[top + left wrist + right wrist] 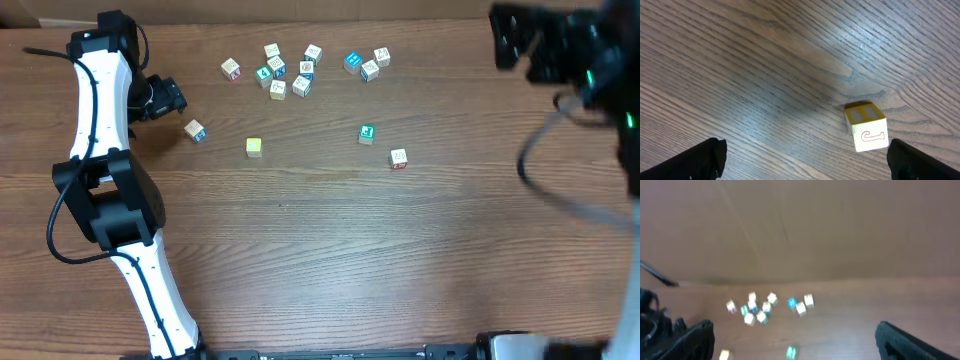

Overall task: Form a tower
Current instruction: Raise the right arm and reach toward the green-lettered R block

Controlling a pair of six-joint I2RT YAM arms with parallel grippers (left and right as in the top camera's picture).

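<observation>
Reaching up the left side of the surface (320,250), the left arm bends at its elbow and turns its wrist to the right. The left end effector (168,98) sits near a single cube (194,130), released and grasping nothing. Its wrist view shows the two dark fingers (705,160) spread wide, with a yellow-faced cube (867,127) lying on the wood just ahead of the right-hand one, apart from both.

The right arm is raised at the far right corner and blurred. The right end effector (515,40) is also released and empty, and from a height it faces the cubes across the surface.

The tower is not yet built. Most of the pale, blue- and red-printed cubes (301,86) lie in a loose cluster at the far middle, with four stragglers nearer. Whether any cube rests on another cannot be told.
</observation>
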